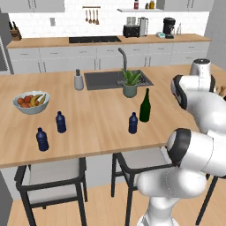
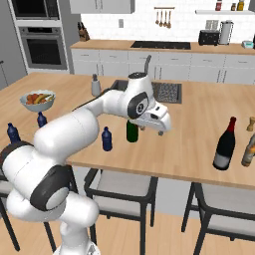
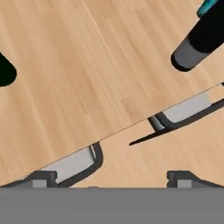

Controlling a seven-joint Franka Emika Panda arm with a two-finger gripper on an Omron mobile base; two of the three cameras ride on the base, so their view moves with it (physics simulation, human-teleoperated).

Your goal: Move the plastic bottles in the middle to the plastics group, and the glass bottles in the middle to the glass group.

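Pincer point(image 2: 160, 130) wide open, empty, above the surface point(image 2: 189, 149). Green bottle point(image 2: 131, 131) upright just at its 9 o'clock (right base view), blue bottle point(image 2: 106, 139) further that way.

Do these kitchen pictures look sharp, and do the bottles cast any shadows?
Left base view: slightly soft, the tall dark-green glass bottle throws no visible shadow on the wooden counter. Hand view: near-black bottle not smeared, edges clear.

counter point(image 1: 101, 128) | middle: small bottle point(image 1: 133, 123) left of tall bottle point(image 1: 145, 106) | pair of small bottles point(image 1: 60, 122) far left
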